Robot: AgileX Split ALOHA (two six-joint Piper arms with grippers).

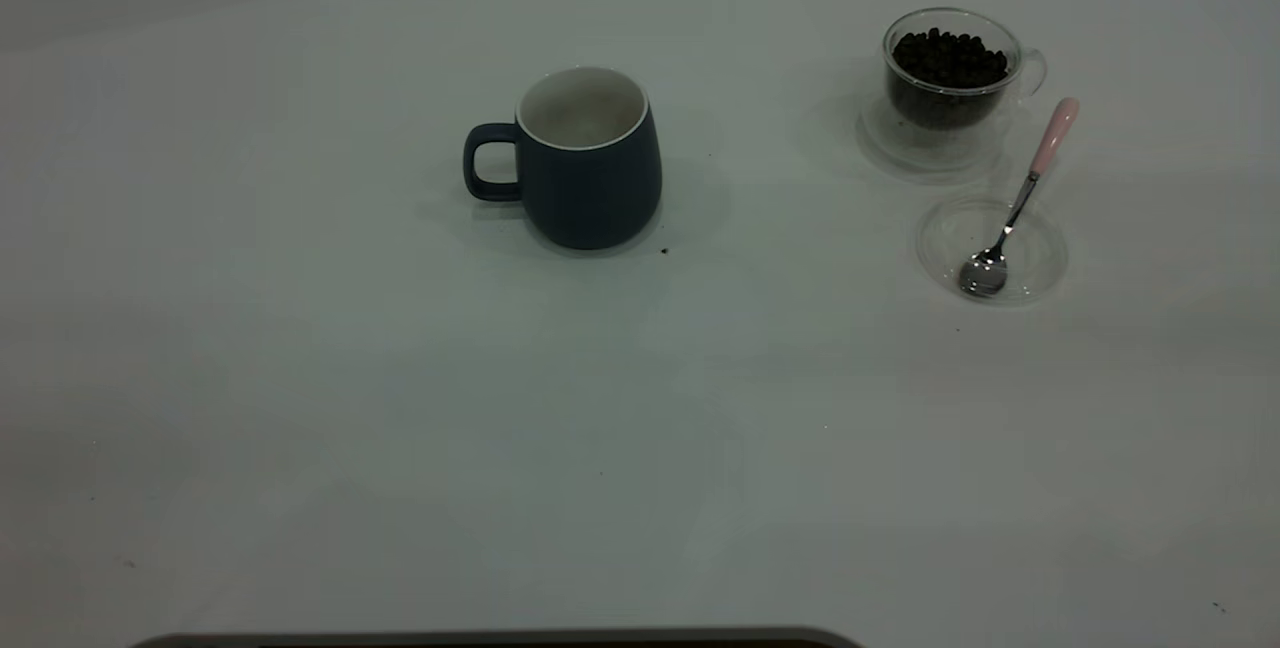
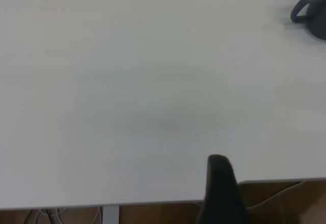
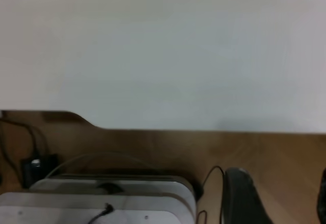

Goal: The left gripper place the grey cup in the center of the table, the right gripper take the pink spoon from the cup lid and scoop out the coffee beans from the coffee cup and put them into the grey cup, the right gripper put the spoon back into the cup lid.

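Grey cup [image 1: 590, 160] upright mid-table [image 1: 300, 378], open white surface all round; coffee cup [image 1: 952, 78], lid [image 1: 992, 248] and spoon [image 1: 1015, 210] well right. Both grippers back past table's edge, left open, right's finger spread impossible to tell.

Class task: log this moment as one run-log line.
dark grey ceramic mug: mid-table | pink-handled steel spoon: on clear glass lid | both arms: off-table

Exterior camera looks steeply down across the table [image 1: 300, 428] from outside my reach. My left wrist camera rides high above the table edge, catching the grey cup [image 2: 311, 11], shared with the exterior view. My right wrist camera sits off the table, facing its edge.
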